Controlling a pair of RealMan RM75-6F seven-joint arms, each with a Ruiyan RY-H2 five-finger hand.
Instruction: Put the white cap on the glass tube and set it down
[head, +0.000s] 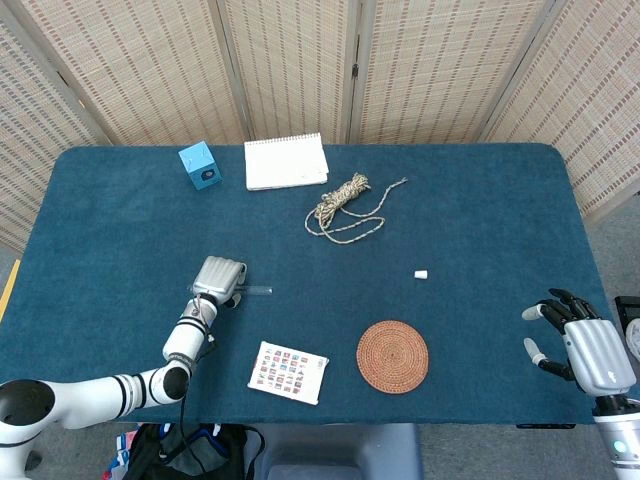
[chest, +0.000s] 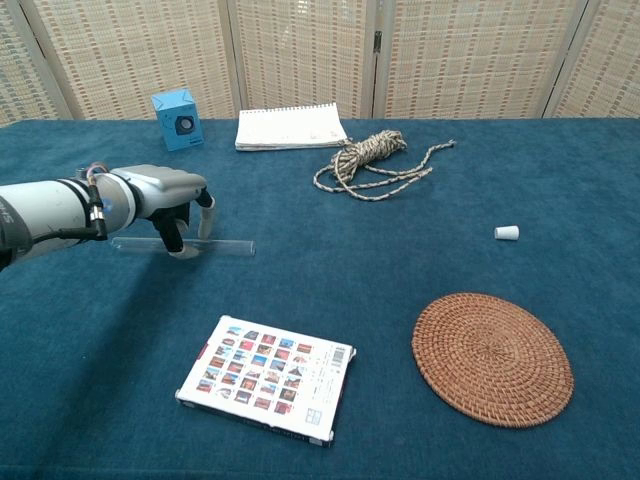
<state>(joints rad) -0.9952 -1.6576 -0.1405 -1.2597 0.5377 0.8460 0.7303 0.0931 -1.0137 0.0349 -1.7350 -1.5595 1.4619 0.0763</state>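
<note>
Glass, clear and slender, the glass tube (chest: 215, 246) lies flat on the blue tabletop (head: 480, 200) with its long axis running left to right in the chest view, one end reaching toward the middle of the tabletop and the other passing under the left robot hand (chest: 165, 200). That robot hand is lowered over the tube with its fingers (chest: 205, 215) curled down on either side of it; whether they actually pinch the tube cannot be told. The white cap (chest: 507, 233) sits on its own well to the right, apart from the tube, near the woven round mat (chest: 492, 358). The right robot hand (head: 575, 340) hangs at the right edge of the tabletop in the head view, fingers spread and holding nothing. A card printed with a grid of small coloured pictures (chest: 268, 377) lies in front of the tube; its fine print is too small to read. At the back lie a spiral notebook (chest: 290, 126), a blue cube (chest: 177, 119) with a dark round mark on its face, and a coiled rope (chest: 372, 160).
</note>
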